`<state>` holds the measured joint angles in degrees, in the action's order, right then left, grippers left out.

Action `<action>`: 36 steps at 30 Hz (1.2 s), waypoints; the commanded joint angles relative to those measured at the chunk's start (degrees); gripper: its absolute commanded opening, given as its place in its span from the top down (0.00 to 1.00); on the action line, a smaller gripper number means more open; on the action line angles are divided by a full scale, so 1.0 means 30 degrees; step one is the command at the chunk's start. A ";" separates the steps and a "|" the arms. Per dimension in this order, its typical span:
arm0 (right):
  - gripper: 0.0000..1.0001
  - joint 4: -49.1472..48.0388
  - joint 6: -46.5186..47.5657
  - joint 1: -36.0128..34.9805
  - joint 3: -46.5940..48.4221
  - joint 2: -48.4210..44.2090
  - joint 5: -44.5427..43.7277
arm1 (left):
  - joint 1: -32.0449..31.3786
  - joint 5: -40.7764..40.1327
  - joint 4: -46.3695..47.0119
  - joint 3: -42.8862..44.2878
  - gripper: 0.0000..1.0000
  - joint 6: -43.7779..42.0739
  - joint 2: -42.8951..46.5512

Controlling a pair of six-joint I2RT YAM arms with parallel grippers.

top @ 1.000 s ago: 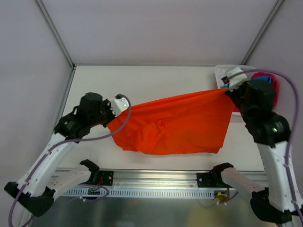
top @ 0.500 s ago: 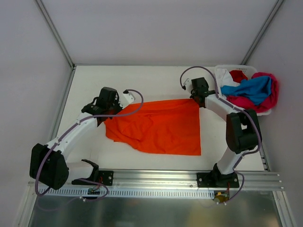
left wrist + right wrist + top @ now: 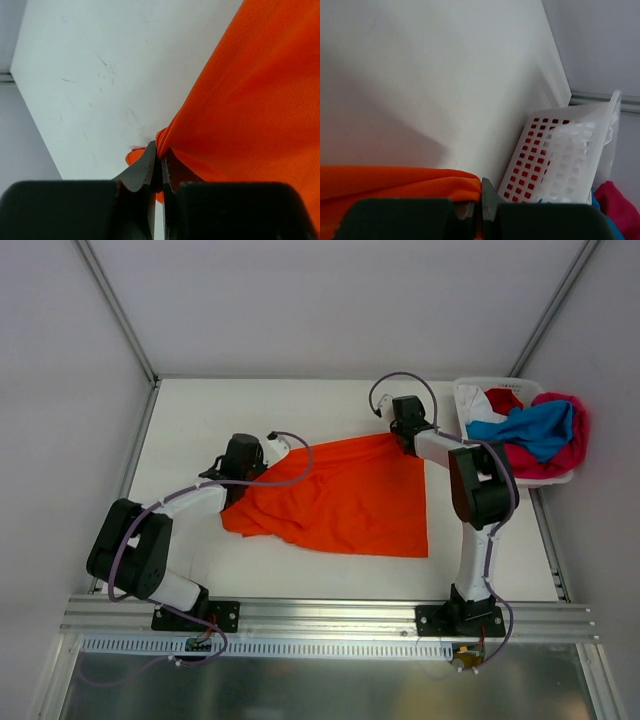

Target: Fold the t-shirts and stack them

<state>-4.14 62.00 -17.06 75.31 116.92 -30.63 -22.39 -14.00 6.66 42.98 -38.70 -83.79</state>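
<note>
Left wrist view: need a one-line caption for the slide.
Left gripper pinched shut on a bunched edge of the orange t-shirt, white table behind.

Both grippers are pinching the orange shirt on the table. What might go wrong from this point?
1. The left gripper pinches only a small bunched corner of the orange t-shirt; a pull may slip it free.
2. The shirt's left edge lies rumpled on the table, so folding now might trap creases.
3. The right gripper sits close to the white basket; a swing to the right may bump it.
</note>
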 commanded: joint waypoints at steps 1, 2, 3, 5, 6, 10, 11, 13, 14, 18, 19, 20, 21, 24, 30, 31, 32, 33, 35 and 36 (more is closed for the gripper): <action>1.00 -0.1287 0.0018 0.0383 0.2370 0.0892 -0.0980 | 0.0316 -0.1806 0.3637 -0.0206 1.00 -0.0516 -0.0749; 1.00 -0.1111 0.0047 0.0384 0.2813 0.1246 -0.1010 | 0.0345 -0.2040 0.4047 -0.0177 1.00 -0.0635 -0.1506; 0.92 -0.0646 0.0047 0.0384 0.3281 0.1656 -0.1039 | 0.0316 -0.2565 0.4834 -0.0090 0.82 -0.0694 -0.1920; 0.57 -0.0290 -0.0040 0.0354 0.4451 0.2654 -0.1214 | 0.0316 -0.3328 0.6269 -0.0293 0.44 -0.1395 -0.3030; 0.33 -0.0318 -0.0186 0.0354 0.4661 0.2859 -0.1273 | 0.0316 -0.3825 0.8511 -0.0526 0.13 -0.1746 -0.3356; 0.12 -0.1108 -0.0655 0.0355 0.4460 0.2746 -0.1800 | 0.0316 -0.6169 1.5918 -0.2719 0.01 -0.5487 -0.4325; 0.11 -0.1342 -0.0685 0.0412 0.4139 0.2135 -0.1801 | 0.0316 -0.6144 1.6670 -0.2987 0.01 -0.5934 -0.4239; 0.11 -0.1608 -0.1237 0.0413 0.3026 0.1197 -0.1424 | 0.0199 -0.5911 1.7000 -0.3630 0.01 -0.5795 -0.3511; 0.11 -0.1289 -0.1706 0.0413 0.2674 0.0582 -0.1072 | 0.0112 -0.5040 1.5579 -0.3808 0.01 -0.5415 -0.1969; 0.17 0.4144 -0.4956 0.0384 0.1501 -0.2962 0.2525 | -0.0795 -0.0850 0.7874 -0.3898 0.01 -0.2223 0.3427; 0.19 0.5179 -0.5456 0.0355 0.1151 -0.4245 0.4652 | -0.1494 0.0000 0.6555 -0.3724 0.01 -0.1609 0.4365; 0.20 0.6117 -0.6070 0.0325 0.0973 -0.4751 0.5747 | -0.2023 0.0791 0.4946 -0.3519 0.01 -0.1400 0.5767; 0.23 0.8099 -0.6250 0.0238 0.0914 -0.5133 0.6715 | -0.2550 0.1611 0.2697 -0.3430 0.01 -0.1311 0.6245; 0.24 1.0135 -0.6311 -0.0406 -0.0079 -0.6393 0.9211 | -0.4690 0.3514 -0.1988 -0.2554 0.01 -0.0610 0.6749; 0.25 0.9702 -0.6252 -0.1812 -0.3301 -0.8125 0.9508 | -0.6275 0.3965 -0.3950 -0.2138 0.01 0.0741 0.4232; 0.25 0.9643 -0.6281 -0.1843 -0.3480 -0.8154 0.9508 | -0.6276 0.3905 -0.3541 -0.2314 0.01 0.0770 0.3967; 0.25 0.9584 -0.6310 -0.1872 -0.3569 -0.8125 0.9450 | -0.6305 0.3934 -0.3363 -0.2402 0.01 0.0741 0.3588; 0.25 0.9584 -0.6310 -0.1872 -0.3685 -0.8067 0.9391 | -0.6305 0.4079 -0.3303 -0.2432 0.01 0.0828 0.3468; 0.25 0.9554 -0.6310 -0.1872 -0.3716 -0.7979 0.9157 | -0.6334 0.4430 -0.3157 -0.2433 0.02 0.1033 0.3408; 0.25 0.9554 -0.6310 -0.1872 -0.3716 -0.7949 0.9156 | -0.6364 0.4432 -0.3127 -0.2404 0.02 0.1092 0.3408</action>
<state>24.23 44.36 -23.05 63.53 93.69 -3.68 -41.21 -3.40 -2.50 35.24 -37.74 -74.39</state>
